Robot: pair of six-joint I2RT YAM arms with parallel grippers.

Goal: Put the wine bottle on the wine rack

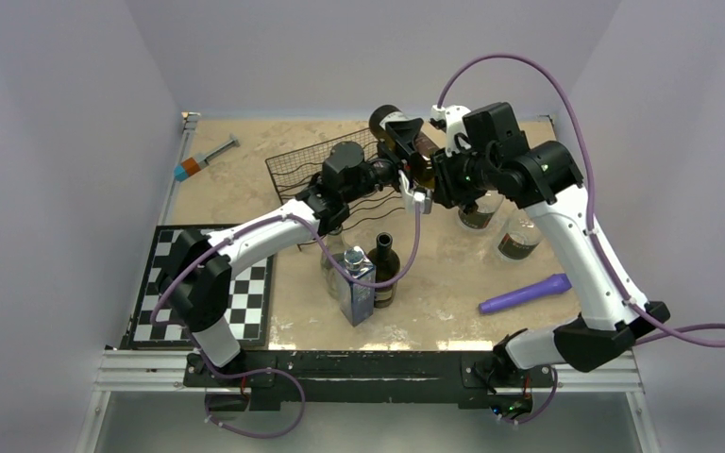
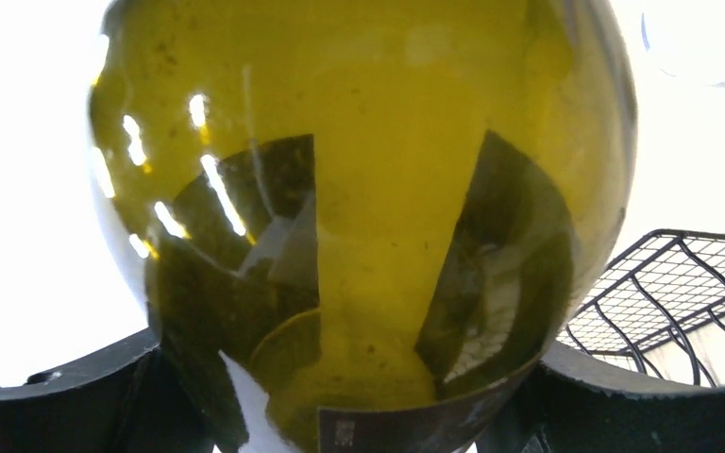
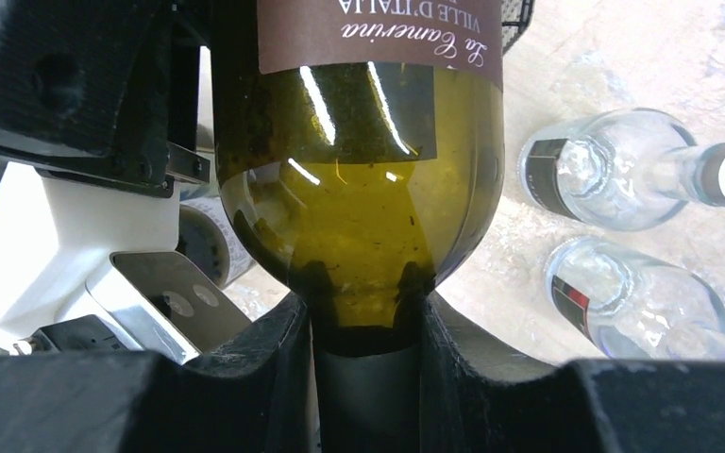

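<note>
Sandy tabletop (image 1: 434, 311) lay below the wine bottle (image 3: 359, 217), which hung in the air by the right end of the wine rack (image 1: 302, 168). Heavy, slick, breakable glass, it seemed best gripped at body and neck together. The left gripper (image 2: 359, 401), spread wide, clasped its belly, while the right gripper (image 3: 366, 377) pinched tight on the neck.

The wine bottle (image 1: 402, 128) is hanging slantwise above the table's (image 1: 453, 307) far edge, just right of the wine rack (image 1: 297, 170) — the left gripper (image 1: 398, 176) and right gripper (image 1: 432, 168) are both meeting at it. A dark bottle (image 1: 384, 269) and a carton (image 1: 354, 286) are standing together near the near edge — a chessboard (image 1: 210, 294) is lying at the near-left corner.
</note>
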